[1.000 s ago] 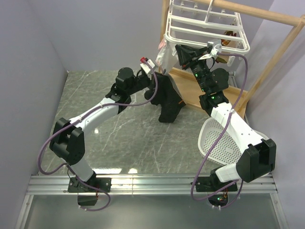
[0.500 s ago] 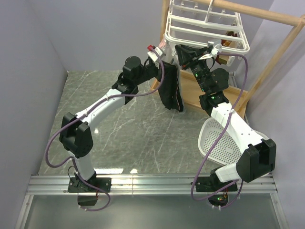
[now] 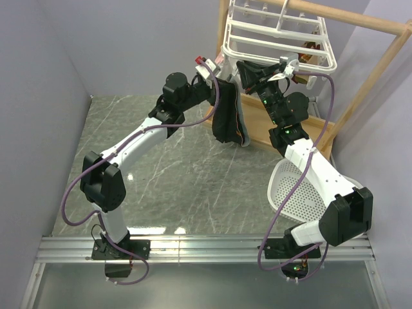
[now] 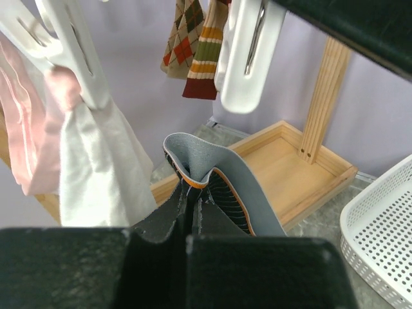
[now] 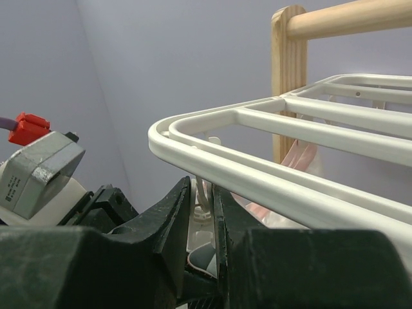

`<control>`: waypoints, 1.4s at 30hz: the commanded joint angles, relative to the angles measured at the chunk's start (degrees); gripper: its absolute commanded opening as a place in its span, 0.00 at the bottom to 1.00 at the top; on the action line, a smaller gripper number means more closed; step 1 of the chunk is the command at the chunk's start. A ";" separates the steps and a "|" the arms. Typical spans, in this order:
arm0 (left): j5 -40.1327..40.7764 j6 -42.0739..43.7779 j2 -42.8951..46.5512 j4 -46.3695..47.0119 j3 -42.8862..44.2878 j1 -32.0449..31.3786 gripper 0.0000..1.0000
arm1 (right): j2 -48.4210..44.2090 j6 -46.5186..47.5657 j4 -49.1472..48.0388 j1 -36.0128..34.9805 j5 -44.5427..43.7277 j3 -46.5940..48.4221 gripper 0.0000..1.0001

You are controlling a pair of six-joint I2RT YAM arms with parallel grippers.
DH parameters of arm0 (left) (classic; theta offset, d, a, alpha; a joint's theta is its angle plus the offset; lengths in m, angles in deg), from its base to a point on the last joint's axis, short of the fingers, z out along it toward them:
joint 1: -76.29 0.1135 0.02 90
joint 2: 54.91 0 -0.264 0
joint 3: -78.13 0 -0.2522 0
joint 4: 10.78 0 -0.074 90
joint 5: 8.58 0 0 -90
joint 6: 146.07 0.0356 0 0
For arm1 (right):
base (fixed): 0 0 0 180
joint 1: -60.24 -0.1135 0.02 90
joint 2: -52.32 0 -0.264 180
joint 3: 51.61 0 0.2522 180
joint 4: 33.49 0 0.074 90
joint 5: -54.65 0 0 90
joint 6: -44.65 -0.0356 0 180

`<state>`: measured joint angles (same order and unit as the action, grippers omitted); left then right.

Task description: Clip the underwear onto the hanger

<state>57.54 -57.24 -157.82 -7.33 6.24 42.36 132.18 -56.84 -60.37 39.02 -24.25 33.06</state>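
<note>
One counter (image 3: 161, 174) carries one wooden frame (image 3: 380, 58). One hanger (image 3: 277, 42) sits under the frame's top rail. One white basket (image 3: 299, 193) lies below and to the right of the hanger, near the counter's right edge. One underwear (image 3: 226, 122) hangs from the left tool beneath the hanger's near-left corner.

There are two tools.
- The left tool (image 4: 191, 215) is pressed together on the underwear's waistband fold.
- The right tool (image 5: 203, 193) pinches one white clip (image 5: 201, 222) under the hanger's corner rail.

The left wrist view shows two clips. The middle clip (image 4: 248, 58) hangs above the underwear's top edge, with a gap between them.
</note>
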 commanded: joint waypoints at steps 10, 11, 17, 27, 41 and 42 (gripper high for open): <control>-0.03 -1.03 1.49 2.82 3.83 0.10 0.00 | -0.67 0.67 -1.54 0.03 -0.46 0.19 0.00; -0.11 -1.03 1.75 3.17 3.74 0.10 0.00 | -0.58 0.68 -1.54 0.12 -0.37 0.10 0.00; -0.38 -0.59 1.84 3.35 4.18 0.10 0.00 | -0.58 0.24 -1.72 0.03 -0.55 -0.16 0.00; -1.26 -0.68 2.28 5.37 3.83 0.01 0.00 | -0.40 -0.03 -1.63 0.12 -1.16 0.01 0.00; -2.14 -1.12 3.24 7.48 2.95 -0.43 0.00 | 0.21 -0.29 -1.54 -0.06 -1.51 0.36 0.00; -2.22 -1.20 3.33 7.48 3.04 -0.43 0.00 | 0.21 -0.29 -1.63 -0.06 -1.60 0.28 0.00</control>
<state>56.71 -57.30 -157.80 -4.16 7.40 42.29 132.29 -57.06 -60.39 39.00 -24.56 32.96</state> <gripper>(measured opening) 0.035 0.250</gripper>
